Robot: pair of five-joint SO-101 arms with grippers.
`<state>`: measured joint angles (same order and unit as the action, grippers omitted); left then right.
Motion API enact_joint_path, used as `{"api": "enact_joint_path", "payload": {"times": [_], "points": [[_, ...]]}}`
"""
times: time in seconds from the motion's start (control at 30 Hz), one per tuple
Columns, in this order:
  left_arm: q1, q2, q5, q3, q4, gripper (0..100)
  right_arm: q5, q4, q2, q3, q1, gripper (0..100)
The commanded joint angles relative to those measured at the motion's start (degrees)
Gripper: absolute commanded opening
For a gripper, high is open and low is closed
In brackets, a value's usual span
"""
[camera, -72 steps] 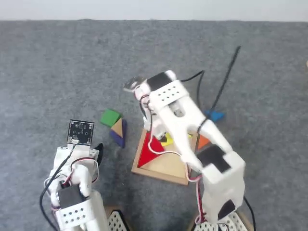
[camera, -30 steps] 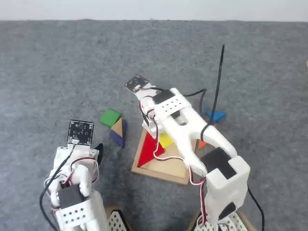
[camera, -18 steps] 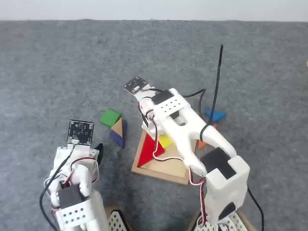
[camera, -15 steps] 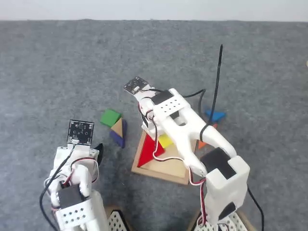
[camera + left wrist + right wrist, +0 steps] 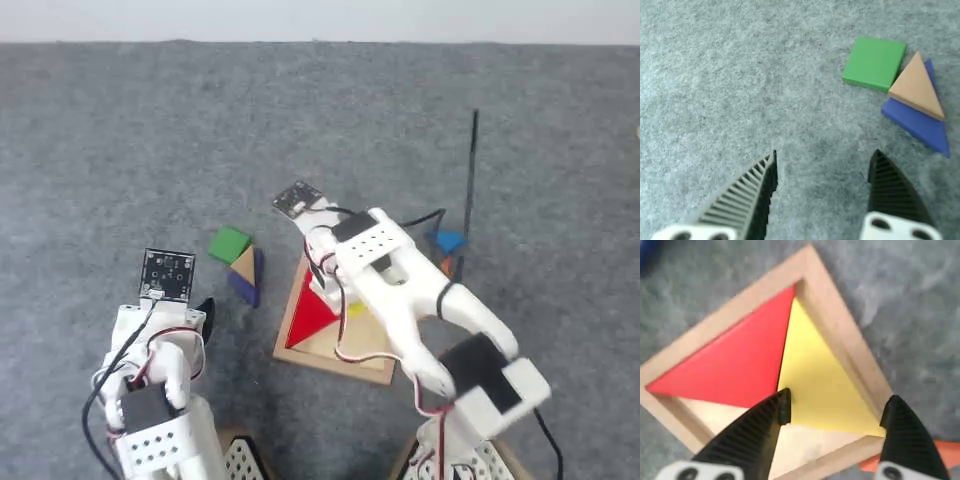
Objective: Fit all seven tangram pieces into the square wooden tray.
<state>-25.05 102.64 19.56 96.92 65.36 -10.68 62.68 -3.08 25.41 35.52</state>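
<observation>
- Your right gripper point(image 5: 839, 407) hangs over the square wooden tray point(image 5: 840, 335). Its jaws are spread and hold nothing, and one tip sits above the seam between the red triangle point(image 5: 730, 367) and the yellow triangle point(image 5: 822, 390).
- Both triangles lie flat in the tray, edges touching. In the high view the right arm point(image 5: 400, 290) covers most of the yellow one.
- An orange piece point(image 5: 945, 452) just outside the tray is cut off, so you can't tell its shape.
- A blue piece point(image 5: 447, 241) lies beyond the tray, beside a black cable point(image 5: 470, 180).
- Your left gripper point(image 5: 822, 167) is spread wide and empty above the carpet point(image 5: 150, 130), near the green square point(image 5: 874, 63).
- The tan triangle point(image 5: 916, 89) overlaps the dark blue piece point(image 5: 917, 122), hiding part of it.
</observation>
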Motion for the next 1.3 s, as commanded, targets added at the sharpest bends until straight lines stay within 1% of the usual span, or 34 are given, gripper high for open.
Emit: {"api": "enact_joint_path", "payload": {"times": [0.0, 0.2, 0.33, 0.43, 0.73, 1.03, 1.13, 1.27], "points": [[0.1, -0.3, 0.6, -0.4, -0.2, 28, 1.2, -2.4, 8.7, -0.4, -2.7, 29.8], [0.1, -0.3, 0.6, -0.4, -0.2, 28, 1.2, -1.4, 14.1, 3.3, -3.5, 29.6], [0.1, -0.3, 0.6, -0.4, -0.2, 28, 1.1, -7.4, 13.3, 8.8, -3.5, 29.6], [0.1, -0.3, 0.6, -0.4, -0.2, 28, -0.4, -10.9, 11.4, 10.3, -3.5, 29.6], [0.1, -0.3, 0.6, -0.4, -0.2, 28, -0.6, -12.3, 2.2, 7.3, -3.3, 29.6], [0.1, -0.3, 0.6, -0.4, -0.2, 28, -0.6, -12.1, -2.2, 2.0, -2.9, 29.6], [0.1, -0.3, 0.6, -0.4, -0.2, 28, -0.4, -10.8, 1.3, 2.2, -3.4, 29.6], [0.1, -0.3, 0.6, -0.4, -0.2, 28, 0.5, -6.7, 14.6, 4.1, -5.8, 29.6]]}}
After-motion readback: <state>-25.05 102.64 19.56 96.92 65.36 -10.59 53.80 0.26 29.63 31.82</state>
